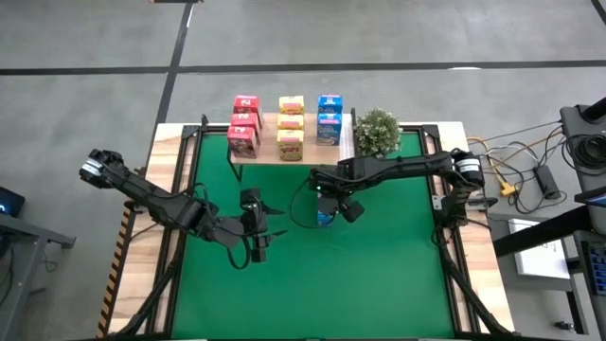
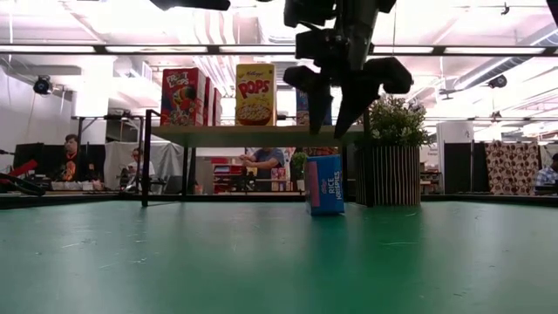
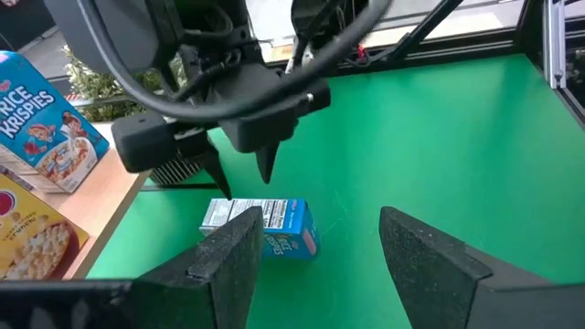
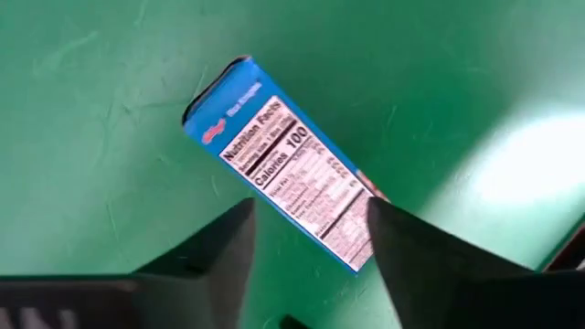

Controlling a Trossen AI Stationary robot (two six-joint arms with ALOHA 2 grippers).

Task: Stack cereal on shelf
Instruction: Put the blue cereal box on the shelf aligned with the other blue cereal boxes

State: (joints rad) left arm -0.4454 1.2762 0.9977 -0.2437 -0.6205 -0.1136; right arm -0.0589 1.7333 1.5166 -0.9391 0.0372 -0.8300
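The right gripper (image 2: pixel 340 109) is seen hanging just above a single blue cereal box (image 2: pixel 324 184) that stands on the green surface (image 1: pixel 379 275) in front of the shelf (image 1: pixel 308 150); its jaws are only part open and no contact with the cardboard can be made out. In the right wrist view, the white nutrition panel of that blue box (image 4: pixel 288 157) is shown between and beyond the two dark fingers (image 4: pixel 215 251), lying at a slant to them. The remaining boxes are kept on the light-wood shelf at the far edge of the surface: a pink-red row (image 1: pixel 244 125), a yellow row (image 1: pixel 291 125) and, beside these, a shorter blue row (image 1: pixel 329 120). A small potted plant (image 1: pixel 377 133) is placed just to the right of the shelf. The left gripper (image 1: pixel 256 229) is held over the green surface, left of the lone box and apart from it, with its jaws spread and nothing between them. People are visible in the room beyond the surface (image 2: pixel 261 166).
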